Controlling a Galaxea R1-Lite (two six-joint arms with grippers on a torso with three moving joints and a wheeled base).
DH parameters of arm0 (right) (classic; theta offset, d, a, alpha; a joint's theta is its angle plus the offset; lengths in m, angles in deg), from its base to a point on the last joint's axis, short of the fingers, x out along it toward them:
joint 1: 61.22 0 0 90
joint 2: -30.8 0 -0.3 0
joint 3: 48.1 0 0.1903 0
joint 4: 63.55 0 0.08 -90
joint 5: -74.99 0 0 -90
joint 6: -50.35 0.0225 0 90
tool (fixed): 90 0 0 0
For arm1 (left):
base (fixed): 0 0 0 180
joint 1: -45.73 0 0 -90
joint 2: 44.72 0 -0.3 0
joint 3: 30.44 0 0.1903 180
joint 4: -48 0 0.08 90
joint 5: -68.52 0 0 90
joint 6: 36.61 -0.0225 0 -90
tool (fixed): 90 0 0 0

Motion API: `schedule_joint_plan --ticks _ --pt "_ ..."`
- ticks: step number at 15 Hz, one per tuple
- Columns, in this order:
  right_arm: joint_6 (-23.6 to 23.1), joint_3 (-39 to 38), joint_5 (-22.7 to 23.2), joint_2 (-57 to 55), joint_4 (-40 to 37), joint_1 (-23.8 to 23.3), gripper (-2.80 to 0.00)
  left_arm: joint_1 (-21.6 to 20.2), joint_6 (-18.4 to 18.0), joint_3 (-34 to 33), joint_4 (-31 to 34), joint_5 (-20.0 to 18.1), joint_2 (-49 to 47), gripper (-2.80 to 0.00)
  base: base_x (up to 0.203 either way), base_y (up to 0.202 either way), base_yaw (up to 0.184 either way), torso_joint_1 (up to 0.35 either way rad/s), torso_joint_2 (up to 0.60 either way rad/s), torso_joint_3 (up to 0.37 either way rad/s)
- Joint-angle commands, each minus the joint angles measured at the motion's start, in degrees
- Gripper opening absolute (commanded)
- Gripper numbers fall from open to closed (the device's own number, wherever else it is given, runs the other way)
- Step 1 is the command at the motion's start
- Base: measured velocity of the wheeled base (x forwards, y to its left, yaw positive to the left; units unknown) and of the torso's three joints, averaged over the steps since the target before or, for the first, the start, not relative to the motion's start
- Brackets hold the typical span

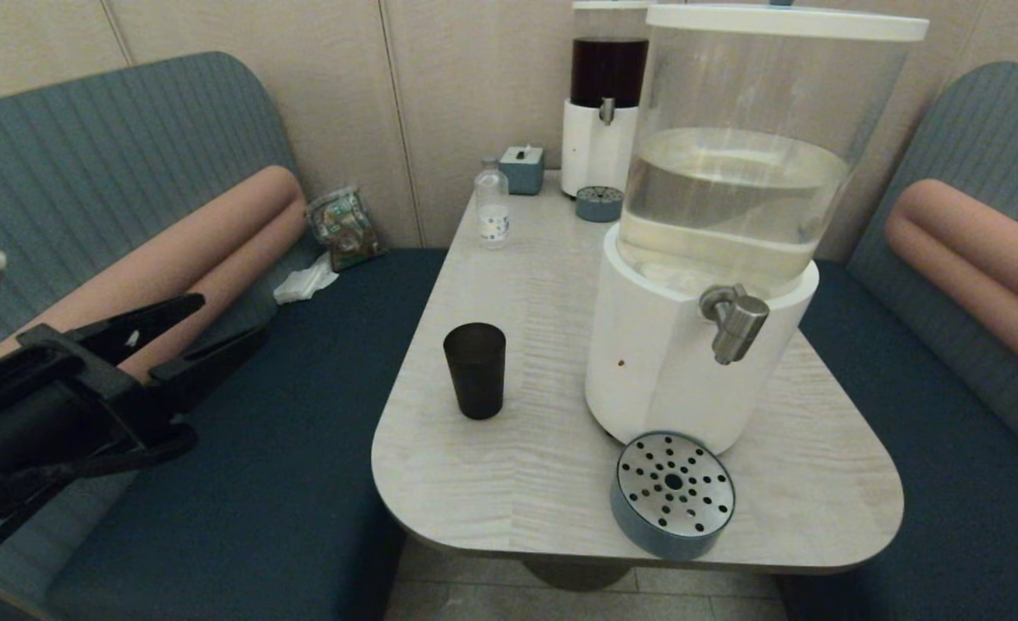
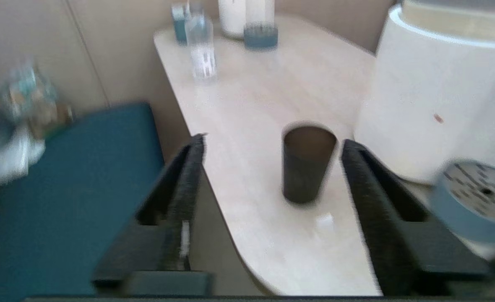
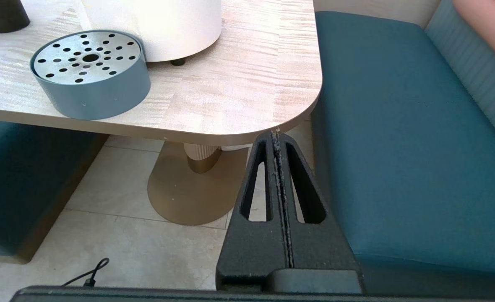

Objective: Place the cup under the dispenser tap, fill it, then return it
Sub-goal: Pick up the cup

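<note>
Black and close at the head view's left edge, the left gripper (image 1: pixel 216 332) hangs over the bench seat (image 1: pixel 285 414) with its fingers (image 2: pixel 188 167) spread apart and empty. Ahead of them, well apart, the cup (image 1: pixel 474 370) stands upright on the table (image 1: pixel 518 466), left of the dispenser tap (image 1: pixel 734 321). Below the table's corner, the right gripper (image 3: pixel 277 138) is parked with its fingers pressed together.

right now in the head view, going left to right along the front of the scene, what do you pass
left gripper, open over the bench seat → cup → big dispenser's white base → dispenser tap
</note>
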Motion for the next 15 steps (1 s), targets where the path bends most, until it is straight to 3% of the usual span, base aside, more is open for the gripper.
schedule_joint_plan --ticks 1,3,6,11,15 --pt "0.0 -0.1 0.1 0.0 0.0 0.0 -2.8 0.0 0.1 0.3 -12.5 -1.1 -11.8 0.0 0.0 0.0 0.0 0.0 0.0 0.0" --pt "0.0 0.0 0.0 0.0 0.0 0.0 -2.8 0.1 0.3 0.1 -19.5 -5.0 -17.2 0.0 0.0 0.0 0.0 0.0 0.0 0.0" --pt "0.0 -0.1 0.0 0.0 0.0 0.0 -2.8 0.0 0.5 0.4 -22.6 -8.0 -23.2 0.0 0.0 0.0 0.0 0.0 0.0 0.0" --pt "0.0 0.0 0.0 0.0 0.0 0.0 -2.8 0.1 0.5 3.0 -23.6 -9.2 -29.4 0.0 0.0 0.0 0.0 0.0 0.0 0.0" --pt "0.0 -0.1 0.0 0.0 0.0 0.0 -2.8 1.2 0.4 3.1 -24.1 -14.2 -34.0 0.0 0.0 0.0 0.0 0.0 0.0 0.0"
